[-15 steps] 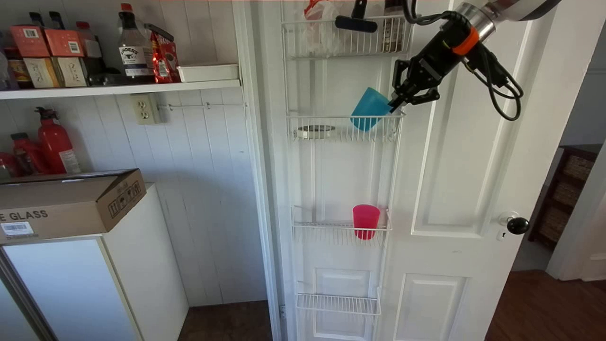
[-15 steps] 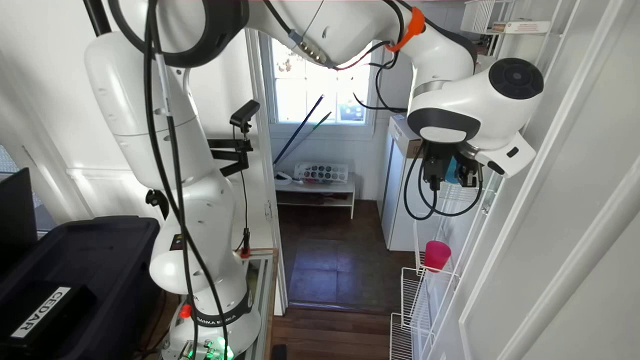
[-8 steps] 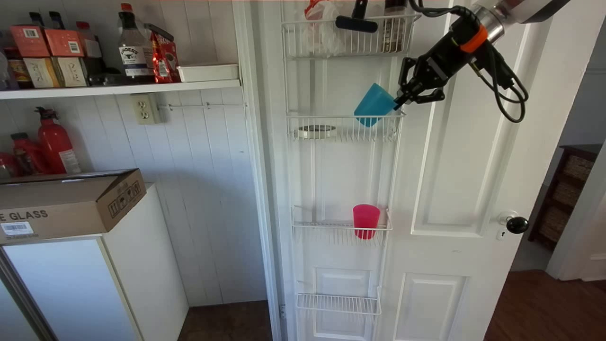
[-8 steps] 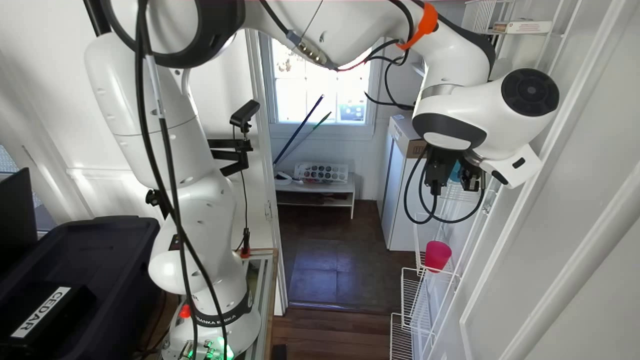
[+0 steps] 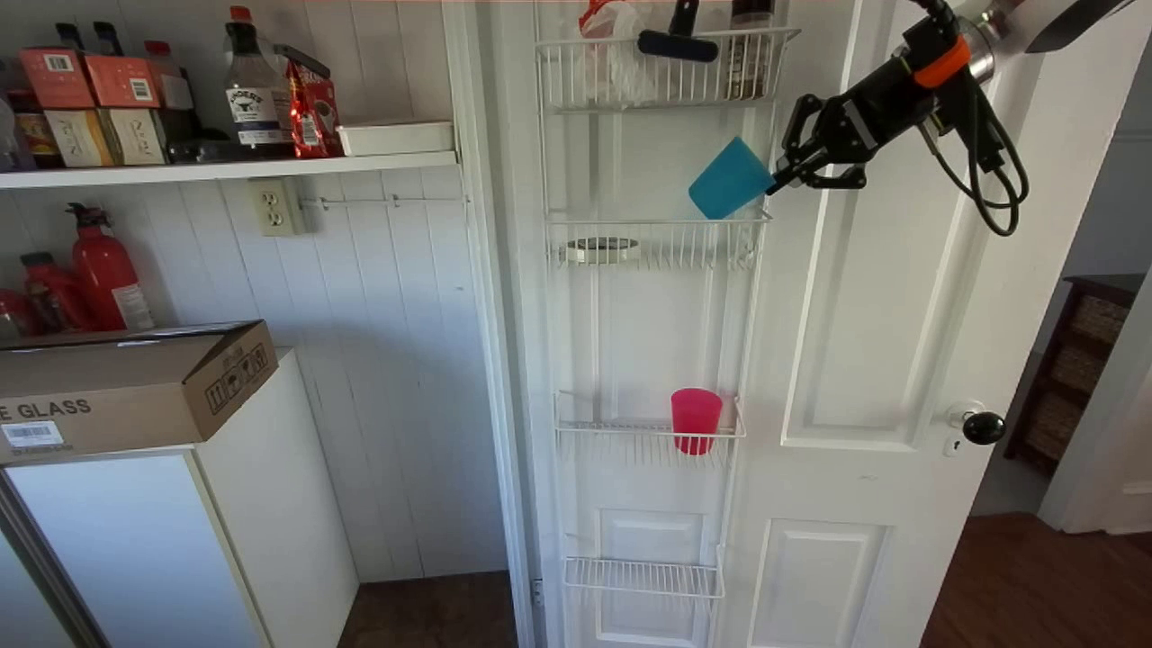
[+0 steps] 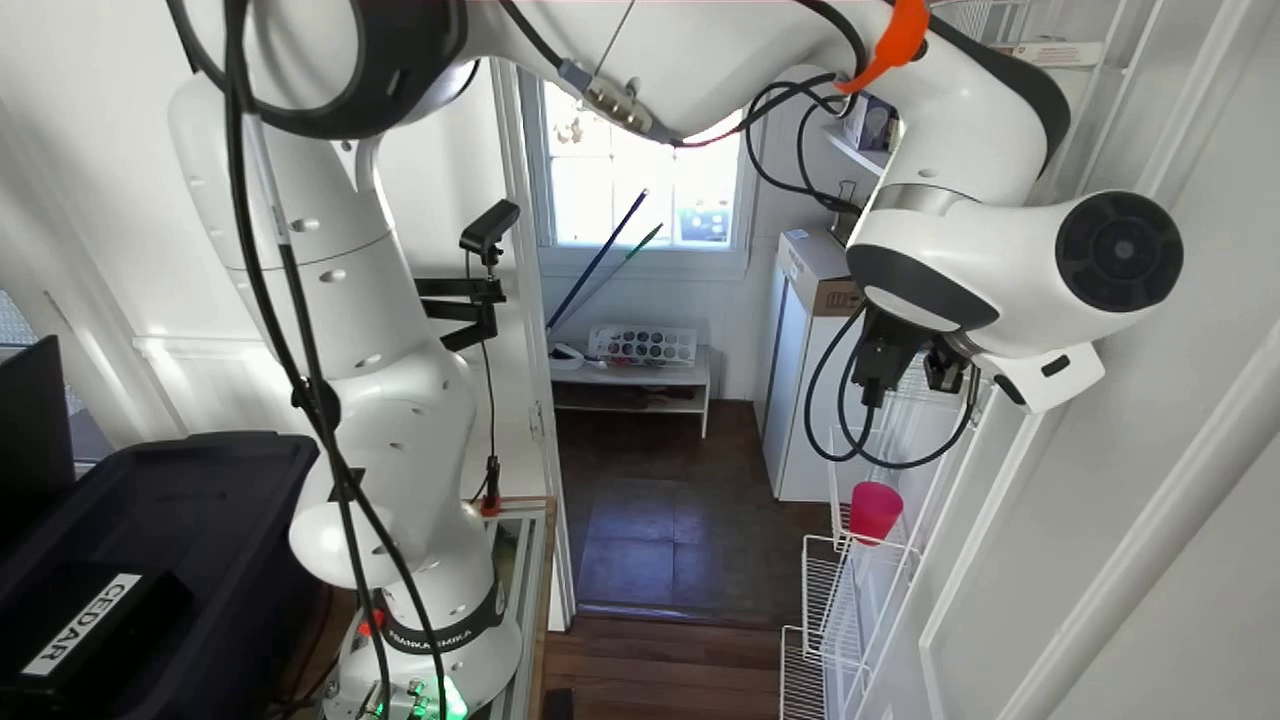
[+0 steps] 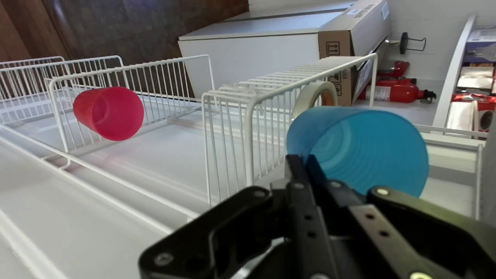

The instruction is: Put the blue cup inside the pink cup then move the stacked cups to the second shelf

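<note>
wrist view: pincer (image 7: 303,159) grips blue cup (image 7: 362,149)

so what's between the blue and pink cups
The second shelf, a white wire basket, below the blue cup and above the pink cup in an exterior view.

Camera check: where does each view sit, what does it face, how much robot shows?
Exterior view: stands opposite the door, facing its rack; gripper and wrist show.
Exterior view: high, looking past the arm toward the window, rack side-on; base shows too.
Wrist view: on the wrist, looking along the fingers at the blue cup and rack; only gripper shows.
Both exterior views share the pink cup, rack and arm.
</note>
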Tool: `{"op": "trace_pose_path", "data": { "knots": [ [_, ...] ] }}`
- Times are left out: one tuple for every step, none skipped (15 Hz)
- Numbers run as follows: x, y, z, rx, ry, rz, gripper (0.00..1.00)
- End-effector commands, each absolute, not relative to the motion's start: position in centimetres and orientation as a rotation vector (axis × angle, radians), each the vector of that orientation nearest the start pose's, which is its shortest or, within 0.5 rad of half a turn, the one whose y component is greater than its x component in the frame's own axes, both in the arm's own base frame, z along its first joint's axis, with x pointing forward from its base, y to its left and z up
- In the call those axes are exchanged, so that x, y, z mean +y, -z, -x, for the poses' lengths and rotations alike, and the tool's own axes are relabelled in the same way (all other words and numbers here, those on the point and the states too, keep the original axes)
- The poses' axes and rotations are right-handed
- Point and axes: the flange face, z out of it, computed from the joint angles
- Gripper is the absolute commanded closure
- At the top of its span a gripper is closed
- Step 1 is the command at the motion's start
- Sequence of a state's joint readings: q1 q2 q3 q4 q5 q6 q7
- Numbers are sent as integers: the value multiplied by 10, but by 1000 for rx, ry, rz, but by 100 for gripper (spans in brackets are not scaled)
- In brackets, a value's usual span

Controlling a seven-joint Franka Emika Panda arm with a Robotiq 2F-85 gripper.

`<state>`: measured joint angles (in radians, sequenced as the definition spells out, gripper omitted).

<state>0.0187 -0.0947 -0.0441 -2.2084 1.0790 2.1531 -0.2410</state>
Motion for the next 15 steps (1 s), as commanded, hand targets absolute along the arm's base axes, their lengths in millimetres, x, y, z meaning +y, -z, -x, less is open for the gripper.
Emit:
{"op": "trace_pose_path", "data": {
  "knots": [
    [3, -451, -514, 431, 180, 2148, 99],
    [-2, -452, -511, 420, 179, 2141, 99],
    [-7, -453, -507, 409, 174, 2142, 99],
    [-12, -453, -503, 394, 165, 2148, 99],
    [-16, -453, -498, 373, 154, 2150, 99],
    [-19, -451, -494, 350, 141, 2158, 99],
    [-21, -450, -490, 322, 118, 2172, 99],
    [-22, -447, -485, 297, 96, 2186, 99],
    [-23, -445, -479, 265, 67, 2203, 99],
    [-24, -441, -474, 239, 37, 2222, 99],
    [-24, -439, -470, 213, 14, 2237, 99],
    [-23, -437, -466, 190, -9, 2265, 99],
    [-22, -432, -462, 174, -34, 2300, 99],
    [-19, -423, -457, 155, -61, 2321, 99],
    [-18, -415, -454, 147, -80, 2352, 99]
  ]
}}
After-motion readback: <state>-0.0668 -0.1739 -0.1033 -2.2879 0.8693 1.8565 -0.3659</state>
